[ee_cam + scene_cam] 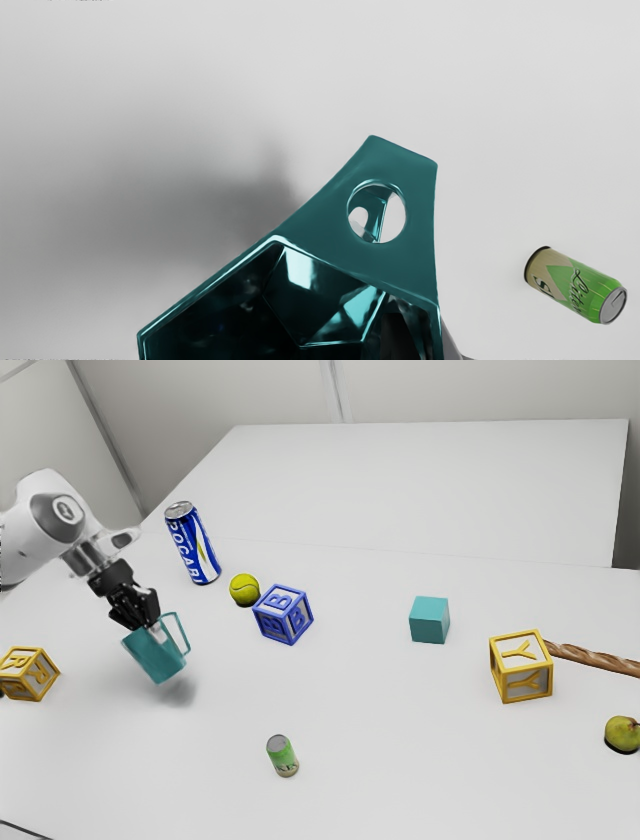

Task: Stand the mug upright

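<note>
In the exterior view my gripper [155, 628] is at the upper edge of the teal mug [157, 656], shut on its wall. The mug hangs tilted above the table, its handle toward the exterior view's right and a shadow on the surface below. In the wrist view the mug [320, 250] shows its open, angular mouth and its handle with a round hole. There, my gripper [430, 340] has one dark finger inside the mouth and the other outside, with the wall between them. The mug's base is hidden in the wrist view.
On the table [400, 780], a green can [283, 756] stands nearest the mug's front right. Around it are a yellow block [28, 674], blue can [193, 544], tennis ball [244, 589] and blue block [283, 614]. Farther right are a teal cube [429, 620] and another yellow block [521, 667].
</note>
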Motion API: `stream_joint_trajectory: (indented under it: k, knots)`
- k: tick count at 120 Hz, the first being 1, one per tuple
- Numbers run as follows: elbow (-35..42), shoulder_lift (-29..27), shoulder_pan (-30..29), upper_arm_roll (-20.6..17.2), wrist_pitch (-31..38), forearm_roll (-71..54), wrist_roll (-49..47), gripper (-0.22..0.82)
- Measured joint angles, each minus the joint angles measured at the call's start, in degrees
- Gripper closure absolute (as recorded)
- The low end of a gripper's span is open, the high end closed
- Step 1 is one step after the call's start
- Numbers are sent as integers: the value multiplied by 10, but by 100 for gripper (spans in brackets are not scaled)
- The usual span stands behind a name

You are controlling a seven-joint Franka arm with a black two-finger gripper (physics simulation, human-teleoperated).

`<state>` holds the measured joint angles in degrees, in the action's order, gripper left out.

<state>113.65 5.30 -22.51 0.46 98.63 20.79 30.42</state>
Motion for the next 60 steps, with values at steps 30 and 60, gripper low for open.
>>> stream_joint_trajectory:
  k: [30,60]
  knots:
    - [133,-104,87,1,139,-63,-48,76]
    - [166,-104,106,-5,242,-162,-83,76]
